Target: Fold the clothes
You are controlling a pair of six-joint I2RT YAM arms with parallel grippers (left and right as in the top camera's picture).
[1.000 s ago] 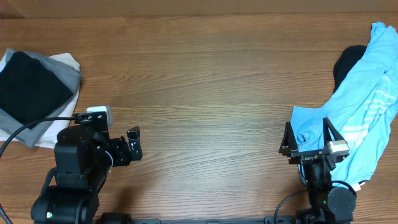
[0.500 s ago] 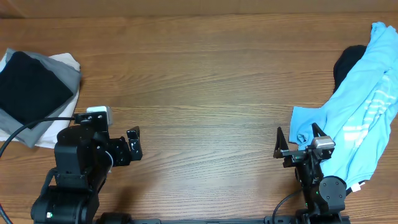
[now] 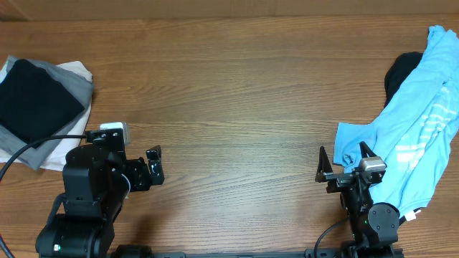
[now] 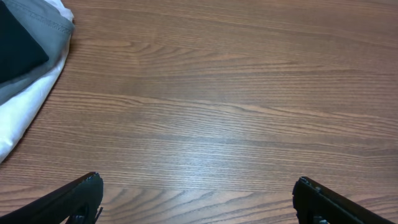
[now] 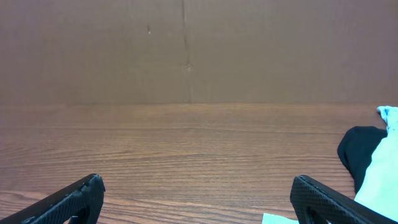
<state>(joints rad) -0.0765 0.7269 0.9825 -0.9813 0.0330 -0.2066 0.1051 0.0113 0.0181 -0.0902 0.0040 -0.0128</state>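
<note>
Wood table (image 3: 244,93): blue shirt (image 3: 419,122) beside, perhaps touching, spread right pincer (image 3: 342,152); left pincer (image 3: 155,166) spread.

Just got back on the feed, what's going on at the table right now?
Nothing is being handled at this moment. Both arms sit at the near edge of the table, with the left tool and the right tool open and empty. A light blue striped shirt lies crumpled and unfolded on the right arm's side, partly over a black garment. On the left arm's side sits a folded pile, black on gray on white.
</note>
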